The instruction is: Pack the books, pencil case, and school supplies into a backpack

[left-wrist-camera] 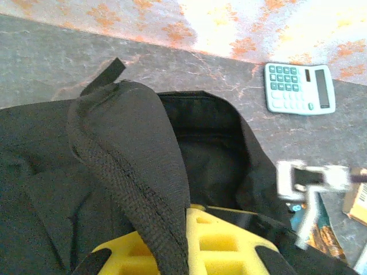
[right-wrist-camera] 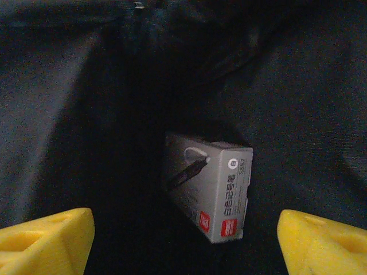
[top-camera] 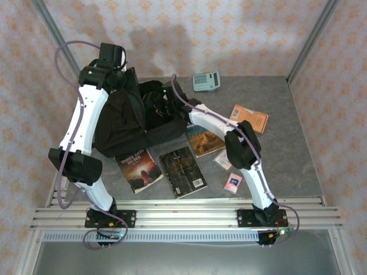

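The black backpack (top-camera: 123, 123) lies at the back left with its mouth (left-wrist-camera: 206, 154) held open. My left gripper (top-camera: 121, 86) (left-wrist-camera: 183, 243) is shut on a black webbed flap of the backpack, lifting it. My right gripper (top-camera: 164, 98) (right-wrist-camera: 183, 246) reaches into the opening and is open, its yellow fingertips (right-wrist-camera: 49, 240) wide apart. A grey pen box (right-wrist-camera: 212, 186) lies inside just beyond them, untouched. Three books lie on the table: the reddish dark one (top-camera: 139, 170), the black-grey one (top-camera: 182, 171) and the blue-and-orange one (top-camera: 203, 140). The teal calculator (top-camera: 206, 81) (left-wrist-camera: 299, 89) sits at the back.
An orange booklet (top-camera: 249, 117) lies right of my right arm. A pink-and-blue packet (top-camera: 233, 183) and a clear packet (top-camera: 223, 159) lie near the front right. Patterned walls close the back and sides of the grey table (top-camera: 287, 154).
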You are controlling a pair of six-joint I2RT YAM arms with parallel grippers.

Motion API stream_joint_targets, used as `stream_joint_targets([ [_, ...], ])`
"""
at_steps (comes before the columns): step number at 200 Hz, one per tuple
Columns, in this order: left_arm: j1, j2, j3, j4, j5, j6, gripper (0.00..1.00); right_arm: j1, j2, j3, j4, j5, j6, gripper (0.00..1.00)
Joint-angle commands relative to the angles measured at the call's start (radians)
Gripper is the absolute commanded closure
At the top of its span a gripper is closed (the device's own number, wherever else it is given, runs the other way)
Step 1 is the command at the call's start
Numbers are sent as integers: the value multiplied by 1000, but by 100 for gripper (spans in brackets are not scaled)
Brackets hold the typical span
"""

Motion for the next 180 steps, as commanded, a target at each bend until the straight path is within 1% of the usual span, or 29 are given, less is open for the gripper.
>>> stream_joint_targets([
  [1,8,-56,-6,83,-135,30,100,-8,-163,-4,-118,77,-191,17],
  [21,0,-51,-18,81,-184,39,100,-14,-247,-16,-225,171,-277,16],
  [35,-24,-42,-18,73,-238,57,100,-25,-301,-31,-302,239,-309,16],
  [65,-78,-13,-23,67,-323,85,100,-35,-433,-142,-413,385,-404,19],
  [80,-102,5,-36,76,-329,91,100,-38,-493,-217,-471,469,-399,20],
  [92,-128,27,-43,78,-326,92,100,-42,-529,-253,-558,505,-383,19],
  [109,-157,47,-76,92,-284,71,100,-43,-609,-360,-651,623,-320,16],
  [130,-161,29,-174,162,-154,7,100,-53,-739,-515,-776,754,-148,10],
  [140,-161,10,-224,209,-97,-17,100,-59,-794,-572,-855,788,-59,7],
  [161,-160,-12,-269,270,18,-63,100,-76,-889,-690,-989,767,129,5],
  [180,-158,-20,-272,292,90,-101,100,-81,-970,-824,-1002,657,248,4],
])
